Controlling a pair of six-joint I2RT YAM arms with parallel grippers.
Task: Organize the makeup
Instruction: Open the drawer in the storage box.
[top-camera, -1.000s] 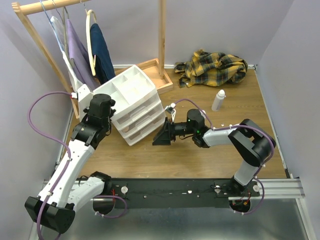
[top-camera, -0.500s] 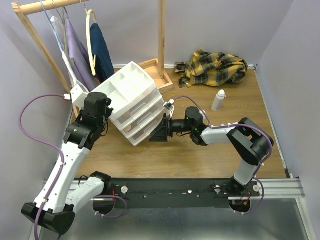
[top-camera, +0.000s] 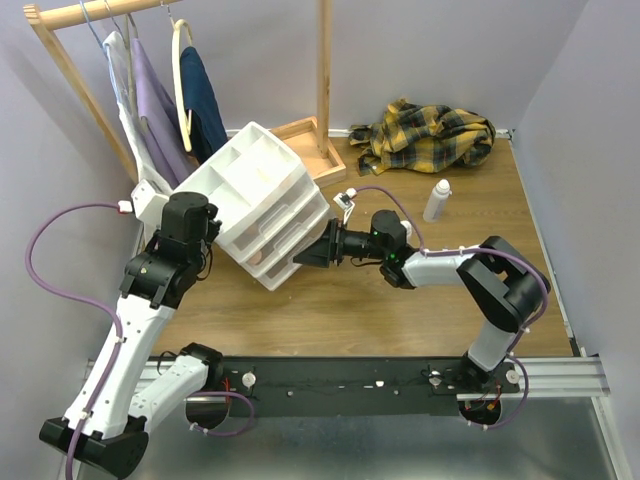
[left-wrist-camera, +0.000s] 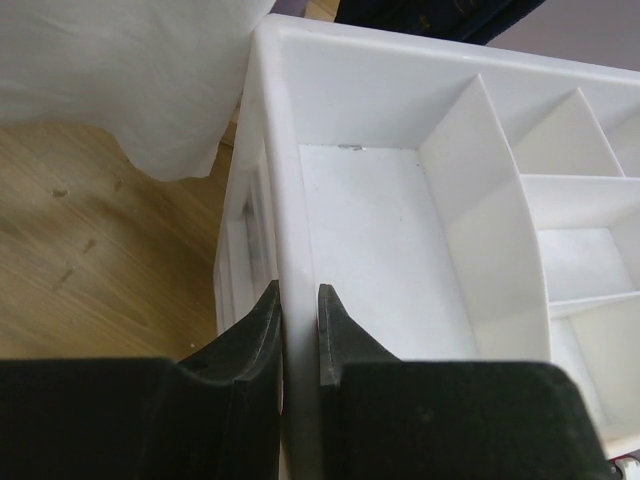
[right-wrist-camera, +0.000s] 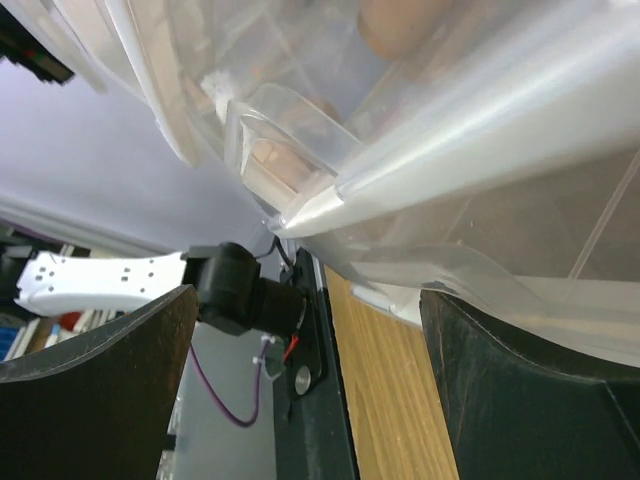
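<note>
Now I count one white bottle (top-camera: 437, 200), upright on the table (top-camera: 400, 320) near the plaid cloth (top-camera: 425, 135), one three-drawer drawer unit (top-camera: 290, 225), and one peach sponge (right-wrist-camera: 400, 25) inside a clear drawer. My left gripper (left-wrist-camera: 298, 300), nearly closed, pinches the unit's rim wall. My right gripper (right-wrist-camera: 308, 300) stands wide open before the drawer fronts, holding nothing. Compared with a second ago, the unit tilts more and my right jaws are wider.

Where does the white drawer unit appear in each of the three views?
Top external: white drawer unit left of centre.
Left wrist: white drawer unit fills the right side; left pincer clamps its rim.
Right wrist: white drawer unit fills the top and right.
Shared landmark: wooden tabletop.
</note>
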